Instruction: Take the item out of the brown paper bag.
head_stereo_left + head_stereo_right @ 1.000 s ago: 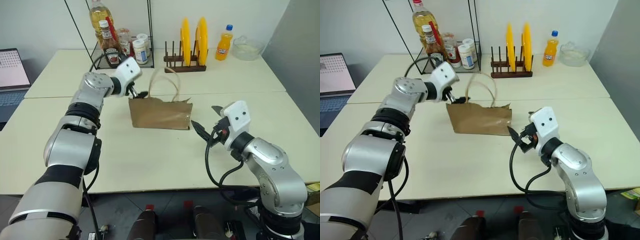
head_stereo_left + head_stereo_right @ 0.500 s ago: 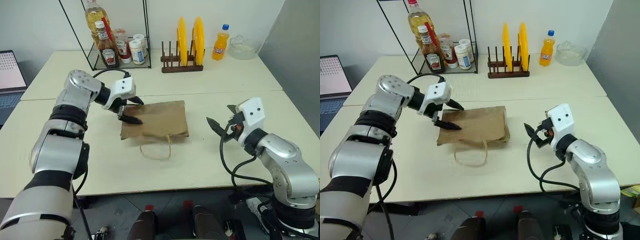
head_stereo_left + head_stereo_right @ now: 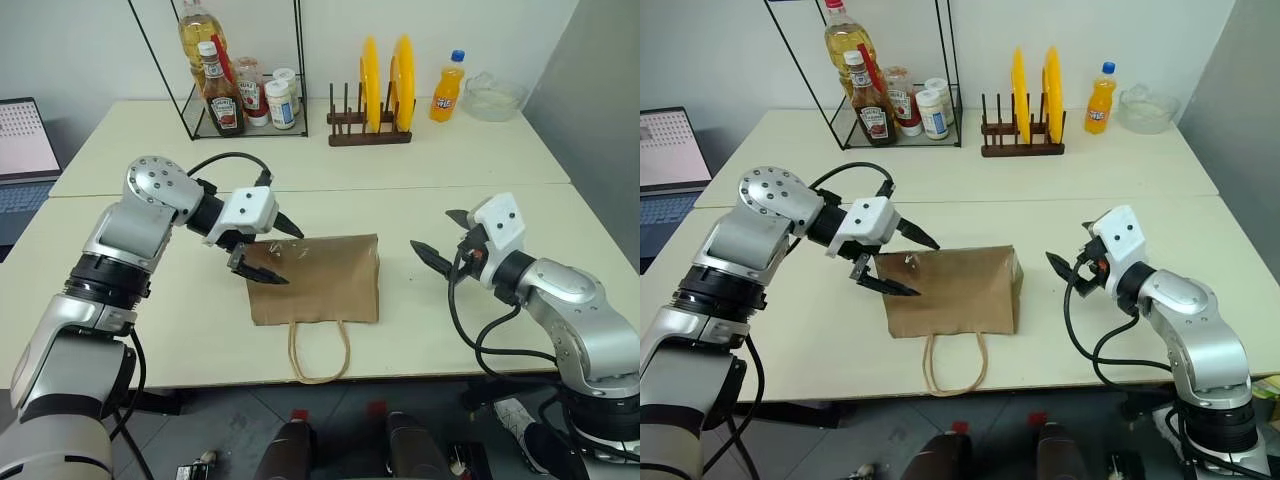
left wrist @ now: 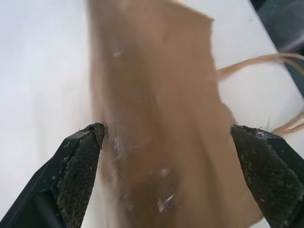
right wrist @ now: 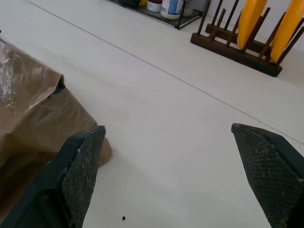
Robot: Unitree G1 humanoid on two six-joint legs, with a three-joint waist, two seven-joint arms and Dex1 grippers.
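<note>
**Mia:** Claw on the left (image 3: 268,250) first. Its two black fingers are spread wide apart and nothing is in them. It hangs over the far left corner of the brown paper bag (image 3: 318,282), pointing down and across at it.

**Ben:** Is it touching the bag?

**Mia:** One fingertip looks very close to the paper. I cannot tell if it touches. In the left wrist view the bag (image 4: 156,118) sits between the two fingers (image 4: 78,166).

**Ben:** And the other claw?

**Mia:** The right claw (image 3: 440,240) is spread wide too, with nothing in it. It floats above the tabletop (image 3: 480,150), near the right side of the bag but not touching it. It points at the bag.

**Ben:** How is the bag lying?

**Mia:** Flat on the tabletop. Its two loop handles (image 3: 320,352) point to the near edge and stick out a little past it. The paper is a bit crinkled.

**Ben:** Where is the cola bottle?

**Mia:** I cannot see it. The bag is shut flat on top, so I cannot tell if the bottle is inside.

**Ben:** What else is on the tabletop?

**Mia:** At the back there is a wire rack (image 3: 240,100) with a ketchup bottle (image 3: 212,90), an oil bottle (image 3: 196,30) and small jars. Beside it stands a wooden plate rack (image 3: 368,130) with two yellow plates (image 3: 385,70). Next comes an orange soda bottle (image 3: 449,88) with a blue cap, then a clear bowl (image 3: 494,96). A laptop (image 3: 22,150) sits far off to the left.
</note>
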